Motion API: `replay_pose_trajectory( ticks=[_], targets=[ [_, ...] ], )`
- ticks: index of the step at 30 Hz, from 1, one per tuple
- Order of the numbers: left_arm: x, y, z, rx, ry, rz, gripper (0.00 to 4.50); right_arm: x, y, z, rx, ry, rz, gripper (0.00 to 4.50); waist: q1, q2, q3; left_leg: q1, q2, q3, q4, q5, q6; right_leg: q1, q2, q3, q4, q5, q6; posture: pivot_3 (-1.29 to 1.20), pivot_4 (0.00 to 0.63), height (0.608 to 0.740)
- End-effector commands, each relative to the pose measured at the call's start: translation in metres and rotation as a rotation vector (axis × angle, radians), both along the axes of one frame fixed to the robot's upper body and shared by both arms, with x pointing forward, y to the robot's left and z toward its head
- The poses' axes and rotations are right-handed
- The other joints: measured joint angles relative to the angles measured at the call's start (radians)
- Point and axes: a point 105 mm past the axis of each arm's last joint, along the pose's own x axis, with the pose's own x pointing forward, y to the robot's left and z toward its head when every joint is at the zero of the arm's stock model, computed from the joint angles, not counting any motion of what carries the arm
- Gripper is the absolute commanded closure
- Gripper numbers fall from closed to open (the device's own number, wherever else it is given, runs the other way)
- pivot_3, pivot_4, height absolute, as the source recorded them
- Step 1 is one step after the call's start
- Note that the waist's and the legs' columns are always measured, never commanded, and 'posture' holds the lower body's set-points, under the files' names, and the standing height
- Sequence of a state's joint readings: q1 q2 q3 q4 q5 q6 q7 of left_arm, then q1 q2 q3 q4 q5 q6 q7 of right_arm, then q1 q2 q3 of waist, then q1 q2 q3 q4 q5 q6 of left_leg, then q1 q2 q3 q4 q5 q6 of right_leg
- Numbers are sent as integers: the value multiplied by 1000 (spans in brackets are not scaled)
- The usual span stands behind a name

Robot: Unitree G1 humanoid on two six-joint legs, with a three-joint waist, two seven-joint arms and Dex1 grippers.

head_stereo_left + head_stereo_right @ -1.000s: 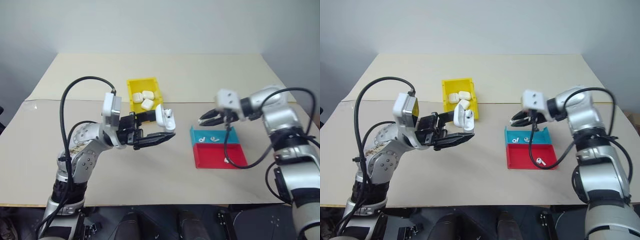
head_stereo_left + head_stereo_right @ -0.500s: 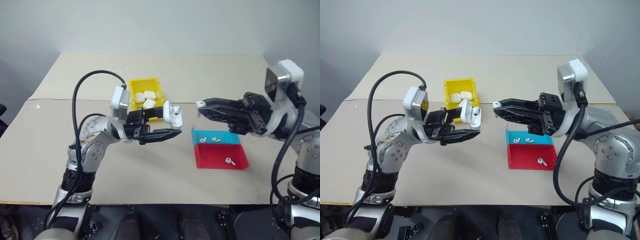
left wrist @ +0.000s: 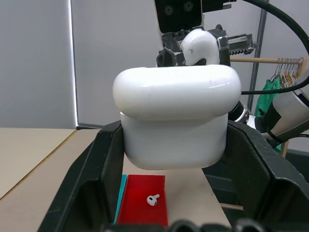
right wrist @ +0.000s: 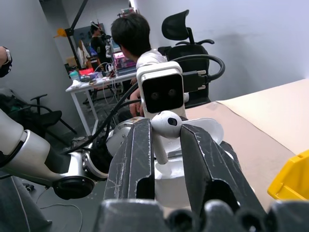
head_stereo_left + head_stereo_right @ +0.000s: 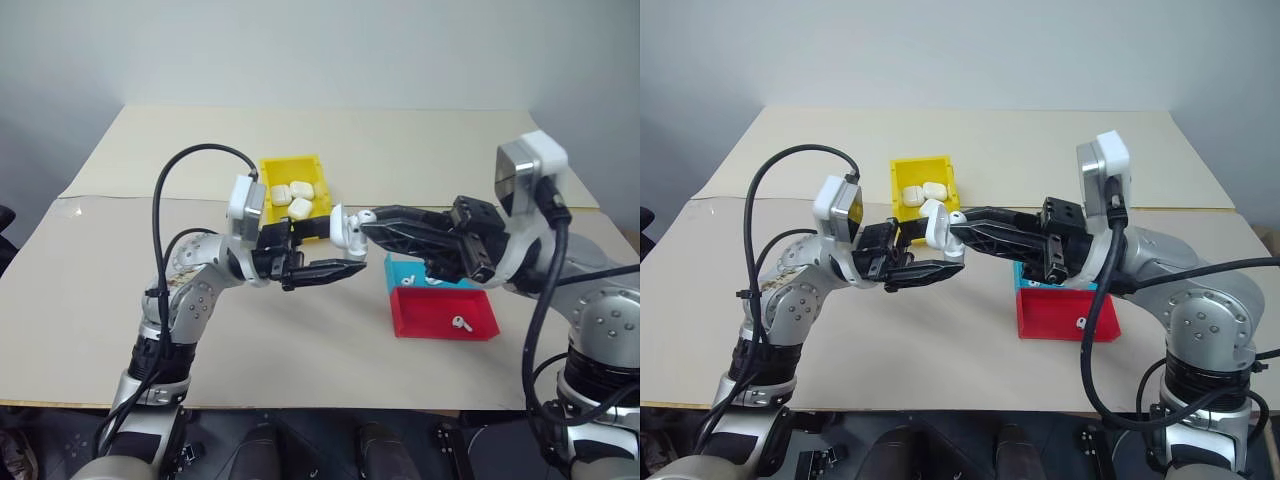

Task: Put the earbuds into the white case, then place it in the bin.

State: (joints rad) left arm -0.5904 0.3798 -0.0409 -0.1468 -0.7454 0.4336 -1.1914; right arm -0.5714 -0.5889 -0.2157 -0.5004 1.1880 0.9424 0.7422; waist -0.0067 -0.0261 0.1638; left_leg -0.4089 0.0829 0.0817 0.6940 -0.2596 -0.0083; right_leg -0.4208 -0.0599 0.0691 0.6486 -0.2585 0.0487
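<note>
Earbud pinched above open white case.

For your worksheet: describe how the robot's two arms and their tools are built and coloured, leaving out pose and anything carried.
Both arms are silver-grey metal with rounded joint housings dotted with screws. A thick black cable loops along each. A white camera block sits at each wrist. The left tool and right tool each have two black fingers.
</note>
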Motion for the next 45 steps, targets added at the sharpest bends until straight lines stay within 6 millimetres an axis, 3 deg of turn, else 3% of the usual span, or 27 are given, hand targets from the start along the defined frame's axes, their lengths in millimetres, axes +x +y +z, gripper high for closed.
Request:
replay_pose_trajectory(
  ticks=[1, 10, 18, 25, 28, 31, 35, 38, 45],
  targets=[
    [-5, 1, 8, -10, -46, -6, 1700, -3, 3, -2, -29, -44, -5, 3880, 0, 0, 0, 0, 0, 0, 0, 0, 0, 0, 0, 0, 0, 0, 0, 0, 150, 740],
    [-5, 1, 8, -14, -44, 3, 1700, 1, 6, -11, -71, -47, -21, 3880, -3, 0, 0, 0, 0, 0, 0, 0, 0, 0, 0, 0, 0, 0, 0, 0, 150, 740],
    [-5, 3, 8, -17, -48, 14, 1700, -3, 0, -10, -94, -73, 11, 1321, -3, 0, 0, 0, 0, 0, 0, 0, 0, 0, 0, 0, 0, 0, 0, 0, 150, 740],
    [-3, 4, 6, -13, -43, 26, 1700, -7, -13, -4, -120, -101, 32, 1321, -3, 0, 0, 0, 0, 0, 0, 0, 0, 0, 0, 0, 0, 0, 0, 0, 150, 740],
    [0, 4, 3, -2, -35, 39, 1700, 0, -22, 2, -130, -130, -7, 1916, -3, 0, 0, 0, 0, 0, 0, 0, 0, 0, 0, 0, 0, 0, 0, 0, 150, 740],
    [6, 3, -3, 27, -33, 67, 1700, 17, -28, 18, -174, -226, -106, 2926, -4, 0, 0, 0, 0, 0, 0, 0, 0, 0, 0, 0, 0, 0, 0, 0, 150, 740],
    [15, -5, -12, 71, -43, 113, 1700, 33, -23, 45, -250, -418, -157, 4331, -8, 0, 0, 1, 0, 0, 0, 0, 0, -1, 0, 1, 0, 0, 0, 0, 150, 740],
    [20, -13, -15, 79, -52, 137, 1700, 37, -7, 54, -376, -569, -97, 4470, -7, 0, 0, 0, 0, 0, 0, 0, 0, -1, 0, 0, -1, 0, 0, 0, 150, 740],
    [22, -19, -10, 62, -74, 126, 1700, 28, 24, 42, -612, -817, 177, 4470, -2, 0, 0, -3, 0, 0, 0, -1, 1, -3, 0, 0, -1, 0, 0, 0, 150, 740]
  ],
)
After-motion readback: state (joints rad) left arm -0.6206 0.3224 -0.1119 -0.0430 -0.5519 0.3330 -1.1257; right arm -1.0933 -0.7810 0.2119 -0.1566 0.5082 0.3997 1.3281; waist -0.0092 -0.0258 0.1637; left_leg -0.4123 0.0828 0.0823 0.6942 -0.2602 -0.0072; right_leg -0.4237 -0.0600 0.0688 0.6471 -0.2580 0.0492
